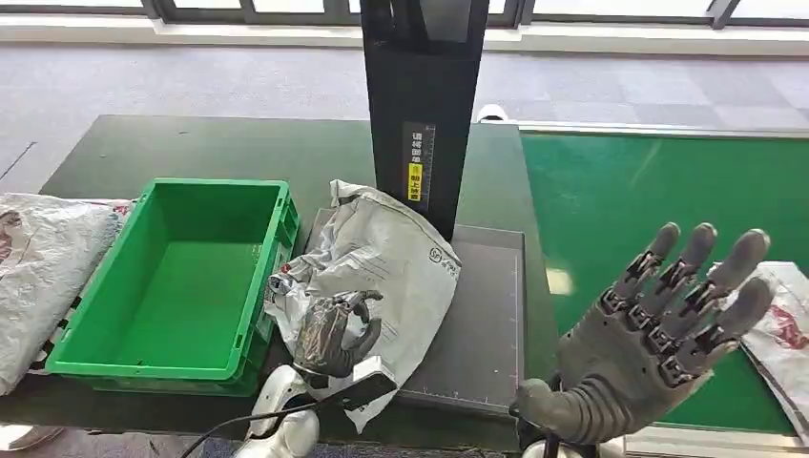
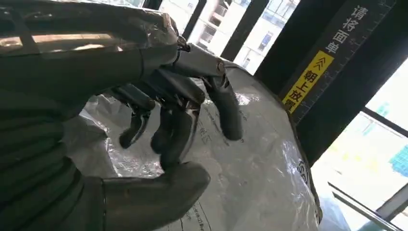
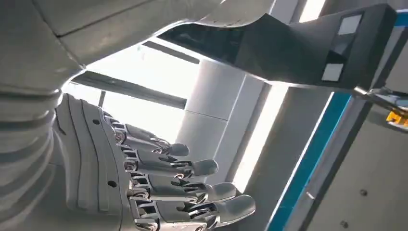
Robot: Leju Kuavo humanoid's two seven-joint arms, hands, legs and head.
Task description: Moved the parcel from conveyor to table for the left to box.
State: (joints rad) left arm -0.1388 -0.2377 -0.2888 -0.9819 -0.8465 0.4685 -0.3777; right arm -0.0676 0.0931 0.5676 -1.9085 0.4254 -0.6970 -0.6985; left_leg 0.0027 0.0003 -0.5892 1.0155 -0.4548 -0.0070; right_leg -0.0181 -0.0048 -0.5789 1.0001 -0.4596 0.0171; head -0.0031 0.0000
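A crumpled white-grey parcel (image 1: 382, 253) lies on the dark flat plate (image 1: 487, 324) at the table's middle, just right of the green box (image 1: 221, 184). My left hand (image 1: 334, 334) is over the parcel's near left part, fingers half curled and thumb apart. In the left wrist view the left hand (image 2: 163, 120) arches close above the parcel (image 2: 260, 163) with nothing pinched between thumb and fingers. My right hand (image 1: 658, 324) is raised over the near edge of the green conveyor (image 1: 649, 191), fingers spread and empty. The right wrist view shows the right hand (image 3: 144, 178) with straight, spread fingers.
A black upright post (image 1: 420, 105) with a yellow label stands at the back of the plate, right behind the parcel. Another white parcel (image 1: 782, 324) lies on the conveyor at the far right. More white bags (image 1: 38, 267) lie left of the box on the dark table (image 1: 191, 143).
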